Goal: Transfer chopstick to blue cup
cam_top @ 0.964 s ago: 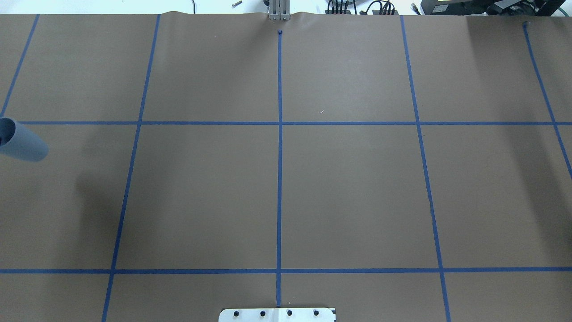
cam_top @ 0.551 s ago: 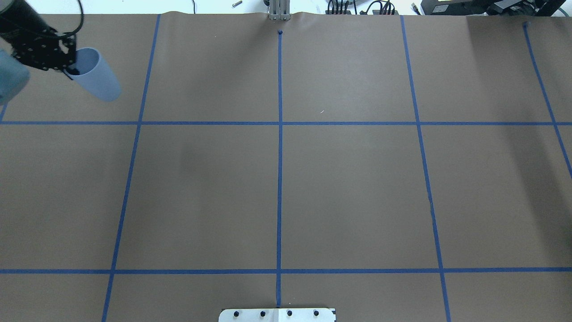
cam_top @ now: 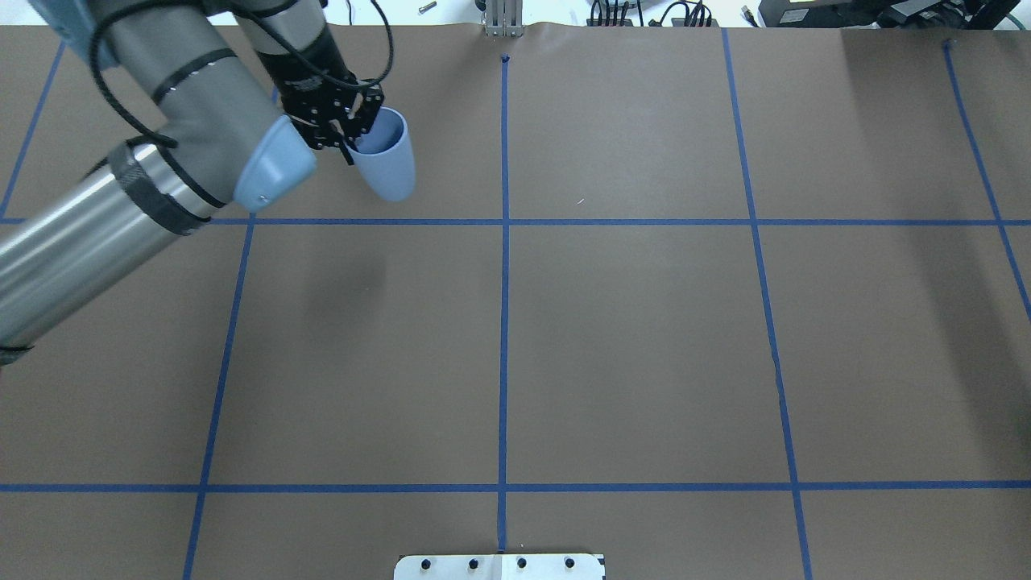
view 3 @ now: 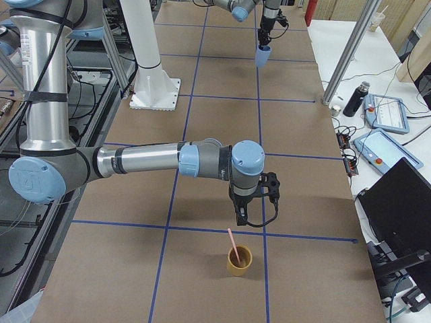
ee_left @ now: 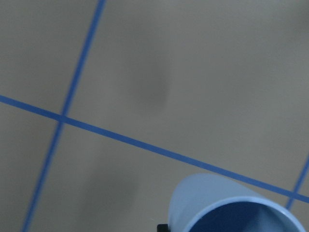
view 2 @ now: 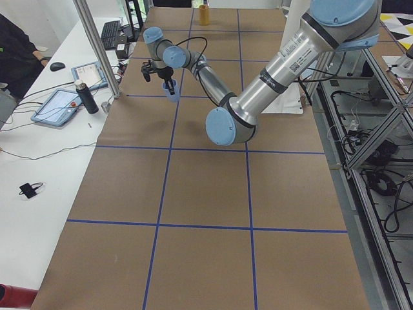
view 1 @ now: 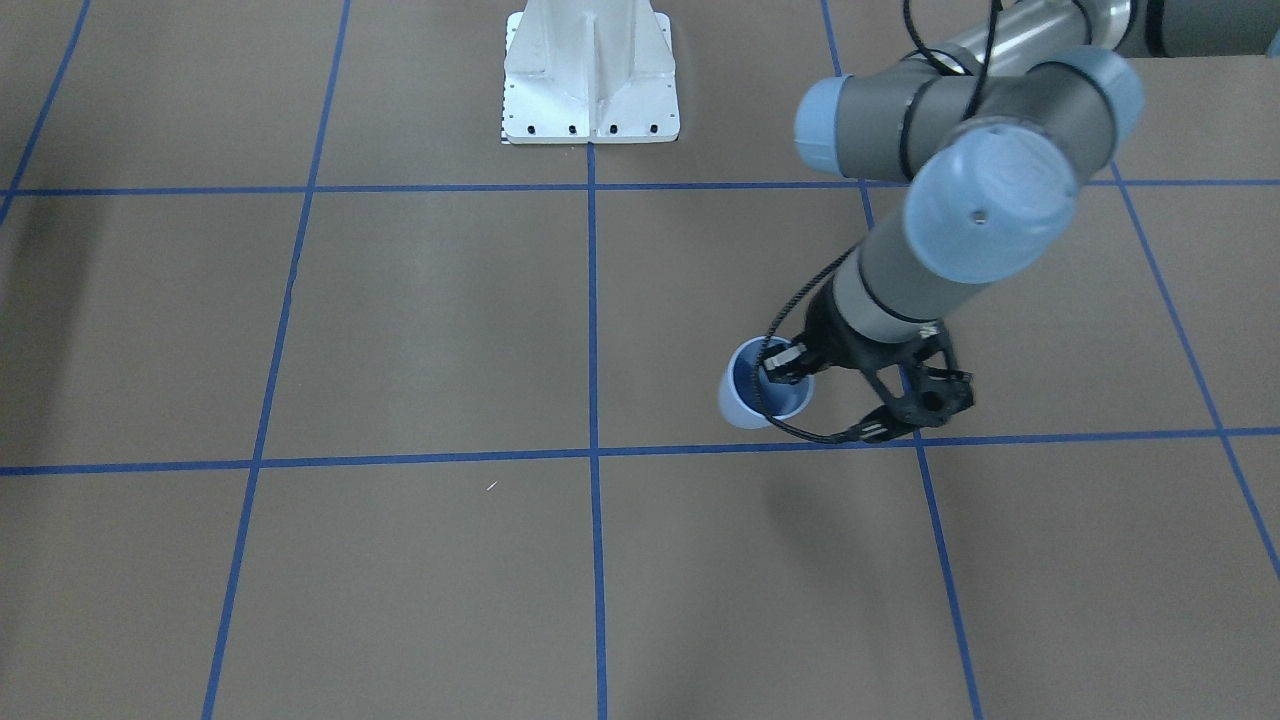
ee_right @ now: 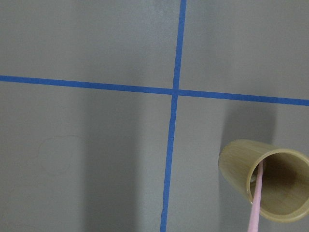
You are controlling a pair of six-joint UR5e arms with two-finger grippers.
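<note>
Overhead exterior: left gripper [cam_top: 353, 142] pinches the blue cup [cam_top: 390, 167] by its rim; right gripper [view 3: 256, 212], I cannot tell.

The blue cup [cam_top: 388, 165] hung from the left gripper [cam_top: 352, 143] above the table [cam_top: 644, 322], on the robot's left and far from its base. At the table's opposite end, the chopstick [view 3: 231, 242] leaned inside a second cup [view 3: 240, 264], near the right gripper [view 3: 250, 219].

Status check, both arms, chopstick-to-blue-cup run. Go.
Left gripper shut on blue cup rim, cup held off the table. Right gripper above tan cup, open or shut unclear. Chopstick leaning in tan cup. No obstacle seen.
</note>
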